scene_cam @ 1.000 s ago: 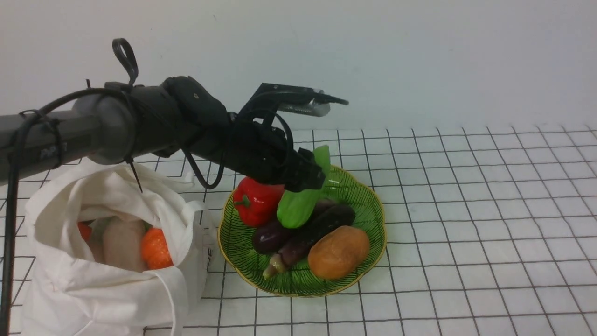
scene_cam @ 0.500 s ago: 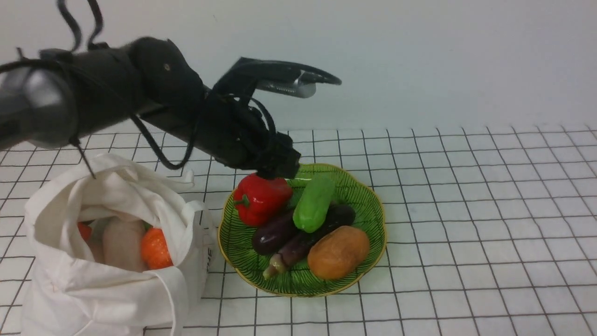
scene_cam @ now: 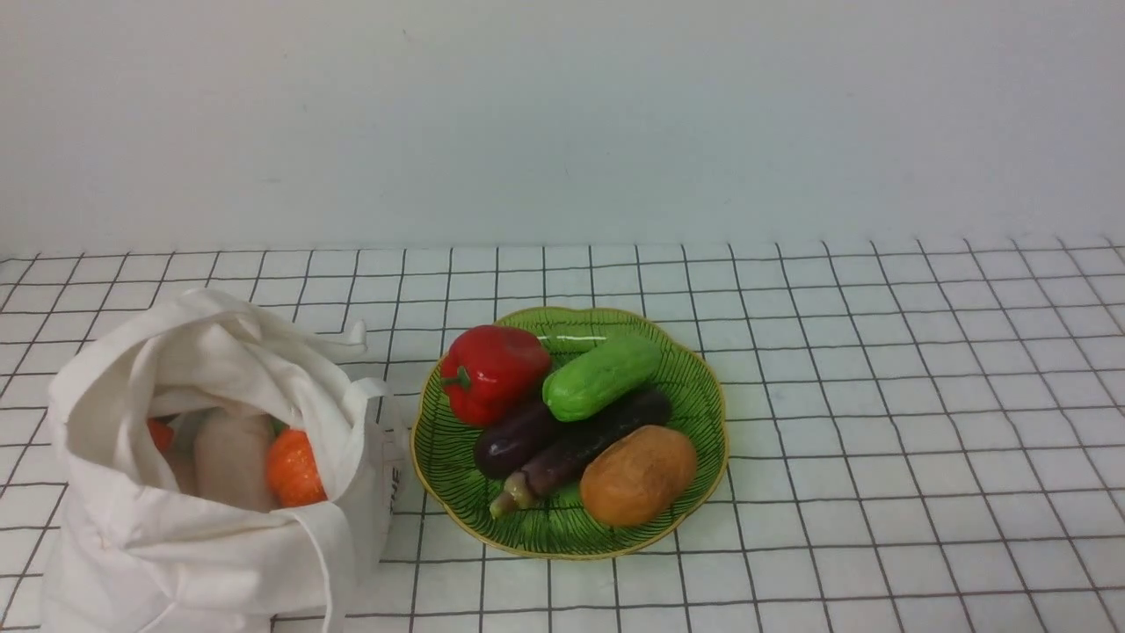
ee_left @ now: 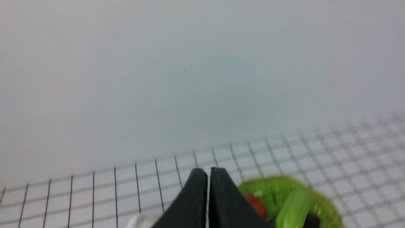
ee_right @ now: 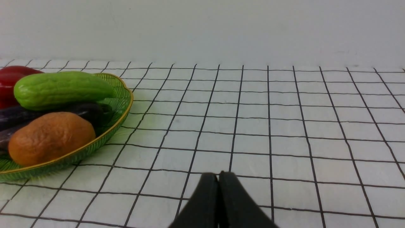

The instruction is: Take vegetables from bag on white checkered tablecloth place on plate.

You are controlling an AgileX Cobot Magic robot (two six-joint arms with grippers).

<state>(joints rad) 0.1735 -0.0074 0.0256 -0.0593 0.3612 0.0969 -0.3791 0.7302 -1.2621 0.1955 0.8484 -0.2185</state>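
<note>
Right wrist view first: the right end effector [ee_right: 218,177] has its fingers pressed flat together with nothing between them. It is poised over bare white checkered tablecloth [ee_right: 284,126], well apart from the plate [ee_right: 107,134]. Left wrist view, same story: the left end effector [ee_left: 208,172] is pinched tight and empty, the plate a green blur beyond it.

Now the front view! At the worktop's near left corner slumps the bag [scene_cam: 176,545], mouth gaping. Inside, an orange vegetable [scene_cam: 294,466] leans against a pale whitish vegetable [scene_cam: 230,457]. Just beside the bag, toward the middle of the worktop, the plate is crowded. A brown potato-like lump [scene_cam: 637,475] sits at its near side, with two dark purple eggplants [scene_cam: 580,440] behind that. The cucumber [scene_cam: 600,376] lies on top of them, and the red bell pepper [scene_cam: 490,369] is just beside it at the plate's far left. Beyond the worktop's far edge, a plain pale wall [scene_cam: 562,114].
</note>
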